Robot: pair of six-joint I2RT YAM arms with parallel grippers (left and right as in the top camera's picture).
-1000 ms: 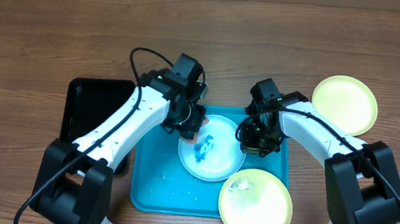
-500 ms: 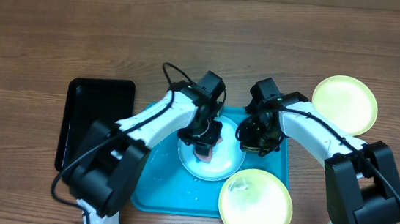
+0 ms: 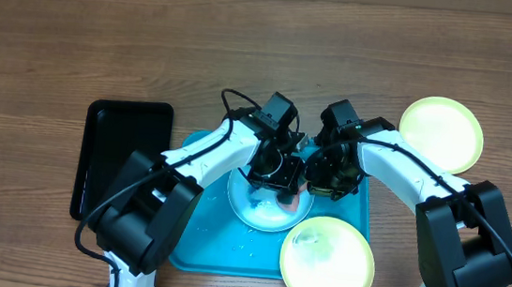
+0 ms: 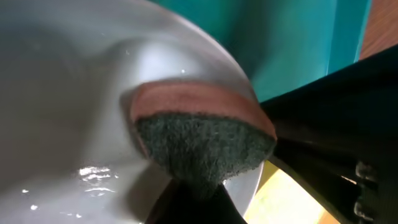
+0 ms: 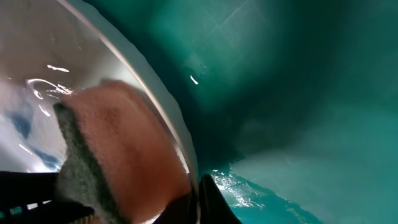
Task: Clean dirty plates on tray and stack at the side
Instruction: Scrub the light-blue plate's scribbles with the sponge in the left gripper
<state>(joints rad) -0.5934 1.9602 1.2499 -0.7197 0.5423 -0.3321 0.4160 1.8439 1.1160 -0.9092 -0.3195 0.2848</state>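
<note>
- White plate lies in tray.
- Left tool clenched on sponge, pressed on plate's right side.
- Right tool clamped on plate's right rim.

Overhead: fixed high above the table, looking straight down from far off, with the whole tray mid-frame. Left wrist: right up against the plate inside the tray, facing across the sponge toward the tray's wall. Right wrist: equally close, at the plate's rim over the tray floor. All three share sponge, plate, tray.
</note>
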